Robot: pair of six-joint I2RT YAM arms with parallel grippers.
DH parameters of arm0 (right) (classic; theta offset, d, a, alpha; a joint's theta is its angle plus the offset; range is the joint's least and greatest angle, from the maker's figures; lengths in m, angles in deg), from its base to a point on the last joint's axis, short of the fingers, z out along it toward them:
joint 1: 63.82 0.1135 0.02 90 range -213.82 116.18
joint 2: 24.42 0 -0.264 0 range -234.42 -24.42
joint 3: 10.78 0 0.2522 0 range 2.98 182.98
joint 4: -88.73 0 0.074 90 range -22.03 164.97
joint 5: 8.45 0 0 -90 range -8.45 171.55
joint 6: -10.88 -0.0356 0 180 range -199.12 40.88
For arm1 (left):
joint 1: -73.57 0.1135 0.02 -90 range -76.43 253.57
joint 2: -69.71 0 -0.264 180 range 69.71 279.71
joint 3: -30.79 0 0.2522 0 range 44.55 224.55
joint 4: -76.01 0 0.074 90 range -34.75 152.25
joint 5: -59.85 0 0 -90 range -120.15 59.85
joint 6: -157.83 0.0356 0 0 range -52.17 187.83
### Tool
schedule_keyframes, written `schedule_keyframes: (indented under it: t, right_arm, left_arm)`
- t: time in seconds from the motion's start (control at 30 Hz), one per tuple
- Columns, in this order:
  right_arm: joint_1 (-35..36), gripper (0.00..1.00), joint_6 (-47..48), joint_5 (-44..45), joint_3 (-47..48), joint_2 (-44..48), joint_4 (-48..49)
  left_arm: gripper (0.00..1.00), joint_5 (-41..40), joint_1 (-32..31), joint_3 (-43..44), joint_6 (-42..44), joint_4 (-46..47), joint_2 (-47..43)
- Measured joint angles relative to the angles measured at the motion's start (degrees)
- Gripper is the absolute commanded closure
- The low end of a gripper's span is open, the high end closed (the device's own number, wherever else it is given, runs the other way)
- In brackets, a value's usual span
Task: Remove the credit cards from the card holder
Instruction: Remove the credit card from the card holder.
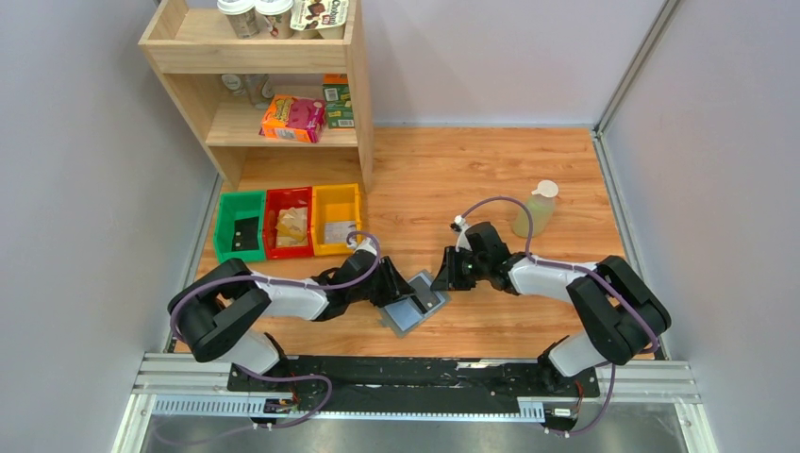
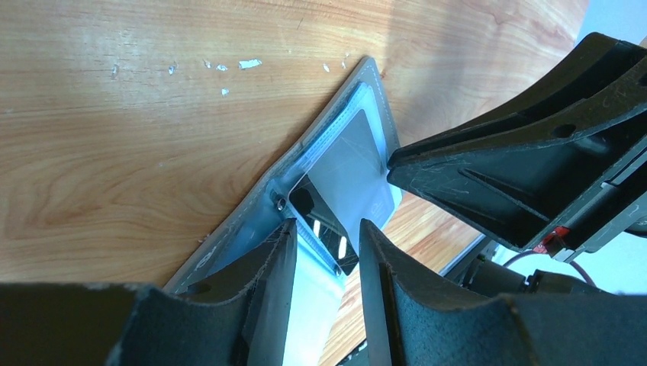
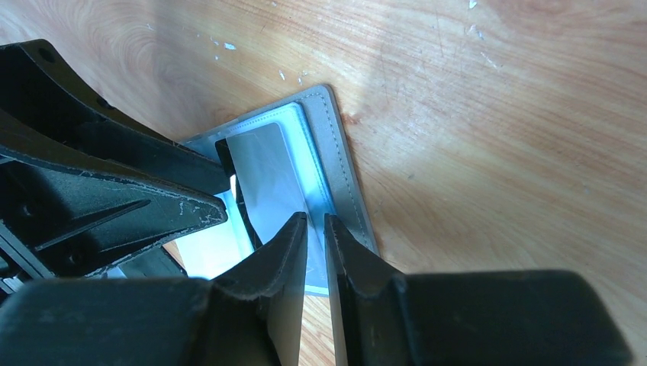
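The grey card holder (image 1: 404, 316) lies open on the wooden table between the two arms. It also shows in the left wrist view (image 2: 229, 229) and the right wrist view (image 3: 336, 152). A dark glossy card sticks partly out of a pale grey pocket. My left gripper (image 1: 394, 288) is open, its tips (image 2: 326, 232) low over the holder's fold. My right gripper (image 1: 445, 274) is low at the holder's edge, its jaws a narrow slit apart with part of the holder seen between them.
Green (image 1: 240, 225), red (image 1: 289, 222) and yellow (image 1: 336, 217) bins stand at the back left, by a wooden shelf (image 1: 283, 94) with boxes and cups. A pale bottle (image 1: 535, 209) stands at the back right. Grey walls close in both sides.
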Motion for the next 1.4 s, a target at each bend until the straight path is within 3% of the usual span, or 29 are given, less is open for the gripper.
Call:
schedule_keyframes:
  t: [0.2, 0.5, 0.6, 0.77, 1.13, 1.27, 1.4]
  right_arm:
    - [-0.02, 0.78, -0.35, -0.04, -0.39, 0.02, 0.76]
    - [-0.22, 0.78, -0.92, -0.26, -1.14, 0.11, 1.95]
    - [-0.26, 0.78, -1.09, -0.33, -1.29, 0.11, 2.25]
    - [-0.26, 0.78, -1.49, -0.39, -1.57, 0.11, 2.8]
    - [-0.26, 0.78, -1.73, -0.39, -1.6, 0.17, 2.89]
    - [-0.26, 0.78, -1.7, -0.35, -1.62, 0.28, 2.78]
    - [-0.26, 0.78, -1.73, -0.26, -1.62, 0.39, 2.62]
  left_arm:
    - [0.59, 0.02, 0.0, -0.42, -2.16, 4.04, 2.12]
    - [0.71, -0.15, 0.22, -5.6, -7.48, 17.51, 5.6]
    - [0.78, -1.01, 0.22, -7.04, -7.82, 19.45, 5.55]
    - [0.81, -2.08, 0.22, -7.96, -7.48, 19.93, 4.31]
    - [0.62, -2.29, 0.17, -7.91, -6.82, 21.75, 5.44]
    - [0.62, -1.88, 0.02, -7.76, -7.78, 23.3, 6.67]
    - [0.71, -1.51, -0.31, -7.58, -7.82, 23.63, 7.15]
